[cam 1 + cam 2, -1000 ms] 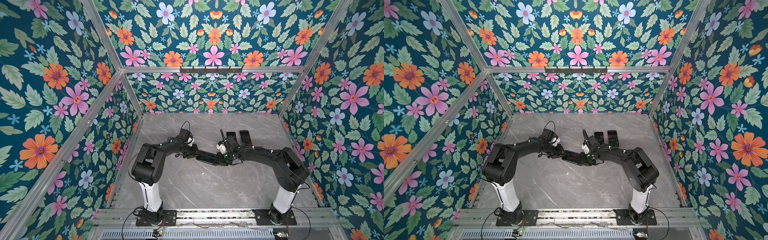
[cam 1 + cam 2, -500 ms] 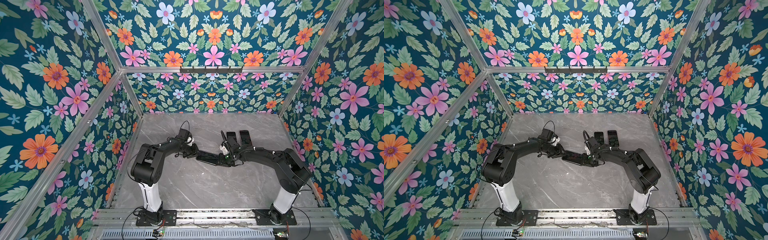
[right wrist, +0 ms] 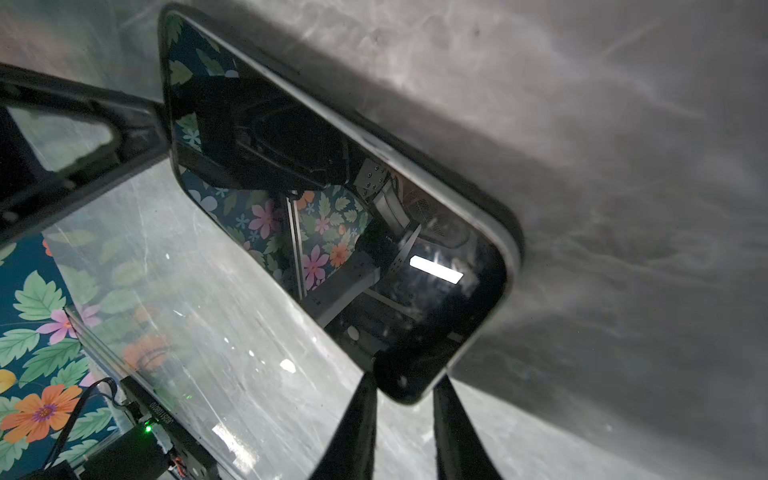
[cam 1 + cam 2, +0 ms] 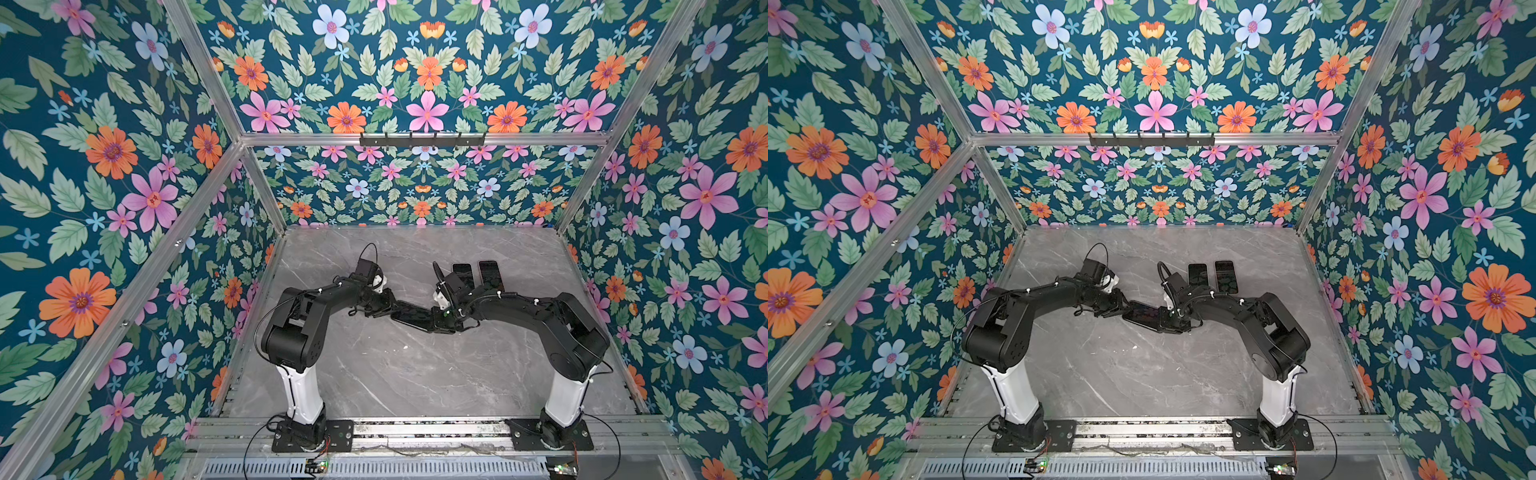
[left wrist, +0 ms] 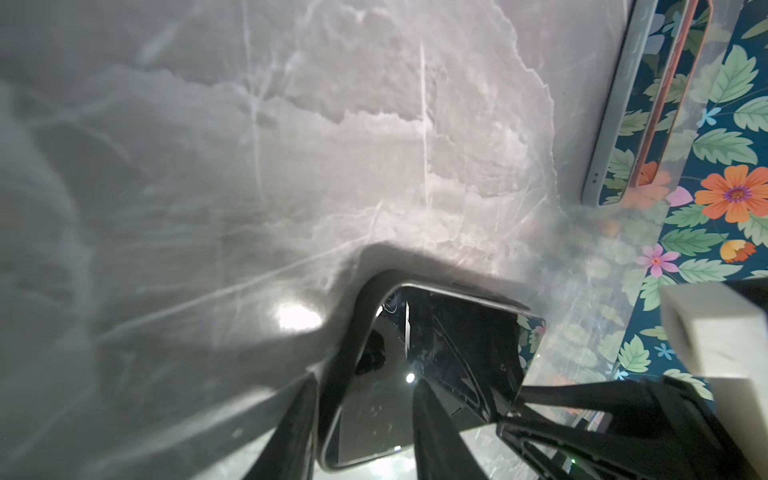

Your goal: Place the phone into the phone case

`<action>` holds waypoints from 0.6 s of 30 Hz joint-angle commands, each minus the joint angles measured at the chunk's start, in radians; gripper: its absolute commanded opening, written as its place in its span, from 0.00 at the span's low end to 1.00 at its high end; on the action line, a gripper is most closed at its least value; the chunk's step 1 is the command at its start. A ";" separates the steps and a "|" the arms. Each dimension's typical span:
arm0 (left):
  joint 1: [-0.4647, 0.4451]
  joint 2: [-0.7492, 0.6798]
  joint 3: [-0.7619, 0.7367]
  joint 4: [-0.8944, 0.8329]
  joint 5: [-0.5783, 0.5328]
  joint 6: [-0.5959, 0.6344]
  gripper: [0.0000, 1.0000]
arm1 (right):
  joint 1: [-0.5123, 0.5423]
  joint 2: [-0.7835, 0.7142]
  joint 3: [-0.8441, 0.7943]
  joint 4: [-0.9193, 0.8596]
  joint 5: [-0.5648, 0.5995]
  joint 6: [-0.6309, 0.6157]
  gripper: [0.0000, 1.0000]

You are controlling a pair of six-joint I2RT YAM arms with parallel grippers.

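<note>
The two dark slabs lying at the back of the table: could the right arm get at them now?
Probably not yet: the right arm's fingers seem clamped on the phone mid-table. Once freed, likely yes: the slabs lie just beyond that arm, nothing lying between.

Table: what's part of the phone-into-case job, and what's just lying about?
Job: phone; black phone case along its edge; left gripper and right gripper, both at it.
Lying about: two dark slabs beyond the grippers; phones or cases, cannot tell.
</note>
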 commanded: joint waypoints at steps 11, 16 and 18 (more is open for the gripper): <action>0.066 -0.105 -0.035 -0.083 -0.041 0.030 0.46 | 0.030 -0.096 0.004 -0.107 0.026 -0.086 0.32; 0.070 -0.162 -0.102 -0.071 -0.046 0.003 0.53 | -0.018 -0.094 0.048 -0.111 0.060 -0.185 0.41; 0.062 -0.186 -0.142 -0.039 -0.031 -0.020 0.54 | -0.050 -0.062 0.068 -0.056 0.039 -0.201 0.44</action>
